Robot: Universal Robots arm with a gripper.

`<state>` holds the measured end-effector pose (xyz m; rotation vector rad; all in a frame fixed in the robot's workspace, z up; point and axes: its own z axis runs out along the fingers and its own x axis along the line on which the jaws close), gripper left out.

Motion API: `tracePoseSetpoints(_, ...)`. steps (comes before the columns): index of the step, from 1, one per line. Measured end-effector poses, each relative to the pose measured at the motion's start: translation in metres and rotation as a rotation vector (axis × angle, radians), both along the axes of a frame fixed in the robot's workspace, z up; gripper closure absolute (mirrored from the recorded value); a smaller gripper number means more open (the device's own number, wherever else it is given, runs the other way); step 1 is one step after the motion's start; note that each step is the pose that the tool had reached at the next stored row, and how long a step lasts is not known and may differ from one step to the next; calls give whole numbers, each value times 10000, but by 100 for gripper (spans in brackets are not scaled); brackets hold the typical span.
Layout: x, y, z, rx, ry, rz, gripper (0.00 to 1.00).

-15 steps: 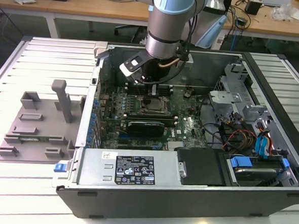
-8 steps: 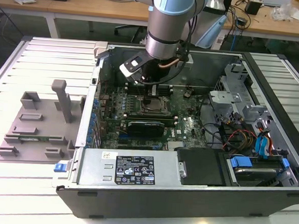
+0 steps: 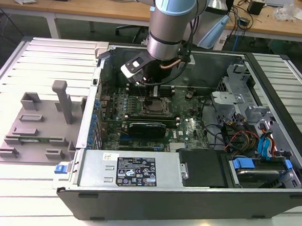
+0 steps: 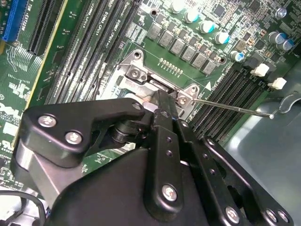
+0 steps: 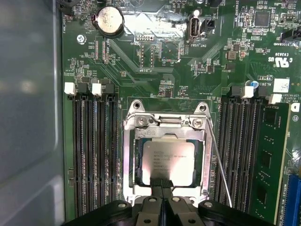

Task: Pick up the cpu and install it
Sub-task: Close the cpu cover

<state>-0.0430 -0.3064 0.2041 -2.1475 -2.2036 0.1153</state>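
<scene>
The open computer case (image 3: 186,205) lies on its side on the slatted table (image 3: 52,50). Inside it you've got the green motherboard (image 3: 186,128), a power supply (image 3: 137,168) along the near wall, a metal drive cage (image 3: 244,98) and a bundle of red and black cables (image 3: 236,138) toward the exterior view's right. On the table at the exterior view's left there's a grey fixture tray (image 3: 43,111) with an upright post, well apart from the arm.

The cpu (image 5: 168,160) is lying flat in the socket frame (image 5: 164,113) on the motherboard, between the two banks of memory slots (image 5: 91,150). It's a small square chip with a dull silvery top plate carrying faint print, and it sits square to the frame. The frame's bracket is open around it, and the thin wire lever (image 5: 219,162) slants past one side.

The tool (image 5: 161,182) is right over one edge of the cpu with its two black fingers pressed together, no gap between them. Can't tell if the tips are actually touching the chip. In the exterior view the arm reaches straight down into the case over the socket.
</scene>
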Motion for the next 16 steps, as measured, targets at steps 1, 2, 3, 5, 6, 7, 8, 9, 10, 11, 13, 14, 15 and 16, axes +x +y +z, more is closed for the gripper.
tracePoseSetpoints(1, 1, 1, 14, 5, -3, 1, 89)
tracePoseSetpoints(2, 2, -1, 37, -5, 4, 1, 89)
tracePoseSetpoints(3, 11, -1, 73, -10, 8, 2, 89)
tracePoseSetpoints(5, 103, -2, 83, -10, 48, -2, 89)
tracePoseSetpoints(6, 142, -2, 83, -12, 72, 1, 89)
tracePoseSetpoints(7, 227, -2, 83, -10, 131, 1, 89)
tracePoseSetpoints(8, 272, -2, 83, -8, 168, -1, 89)
tracePoseSetpoints(9, 320, -2, 83, -8, 208, 1, 89)
tracePoseSetpoints(10, 362, -2, 83, -10, 235, -1, 89)
tracePoseSetpoints(11, 365, -1, 93, -9, 236, 1, 89)
tracePoseSetpoints(13, 364, -2, 179, -7, 236, -1, 89)
tracePoseSetpoints(14, 364, -2, 239, -6, 235, 0, 89)
tracePoseSetpoints(15, 364, -2, 290, -5, 234, 0, 89)
tracePoseSetpoints(16, 364, -2, 340, -6, 234, 0, 89)
